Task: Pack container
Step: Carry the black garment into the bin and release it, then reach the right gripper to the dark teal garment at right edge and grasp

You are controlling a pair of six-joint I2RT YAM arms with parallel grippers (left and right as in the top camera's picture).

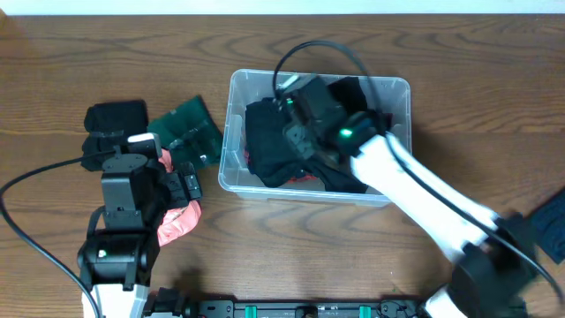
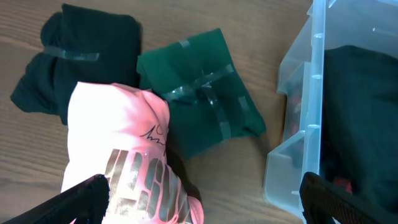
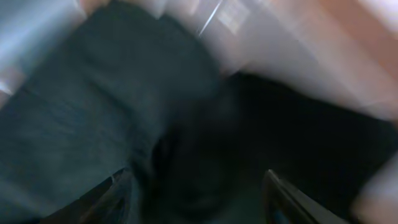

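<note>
Right gripper (image 3: pixel 196 199) is down inside the container (image 1: pixel 265 74), its fingers apart above the dark folded clothes (image 1: pixel 269 146) packed there. My wrist view is badly smeared, so I cannot tell whether the tips touch the cloth; nothing shows between them.

The container sits mid-counter, nearer the far edge. Over toward the left edge, the left gripper (image 2: pixel 208 202) hangs wide open well above a pink garment (image 2: pixel 124 149), clamped on nothing. A green taped bundle (image 2: pixel 199 106) lies touching the pink one on the container's side, and a black bundle (image 2: pixel 81 56) lies beyond them.

I judge we are mid-packing: some clothes are in and four pieces are left out. Next I would want the right arm clear of the bin, then the left closing on the pink garment without dragging the green bundle.
</note>
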